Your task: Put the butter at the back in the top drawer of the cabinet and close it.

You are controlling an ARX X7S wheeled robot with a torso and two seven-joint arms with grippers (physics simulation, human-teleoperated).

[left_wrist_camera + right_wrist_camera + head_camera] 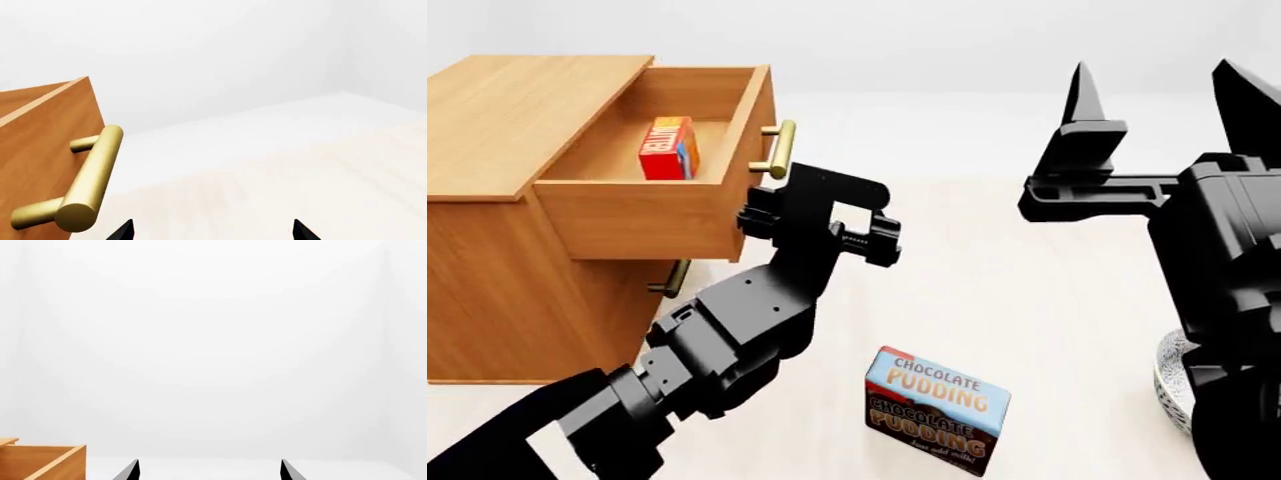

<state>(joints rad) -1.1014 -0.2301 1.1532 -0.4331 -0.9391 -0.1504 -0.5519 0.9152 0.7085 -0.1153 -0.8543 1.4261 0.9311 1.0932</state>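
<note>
Inside open top drawer (627,215), butter (669,147)

The left claw (777,205) hides behind its own wrist; a wire bowl (1172,382) is cut off behind the right arm.

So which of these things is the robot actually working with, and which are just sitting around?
Part of the job:
- butter, already inside the open top drawer
- the drawer's brass handle
- cabinet
- left gripper, jaws open beside the handle

Just lying about:
- Chocolate Pudding box on the floor
- bowl, partly hidden at the edge
</note>
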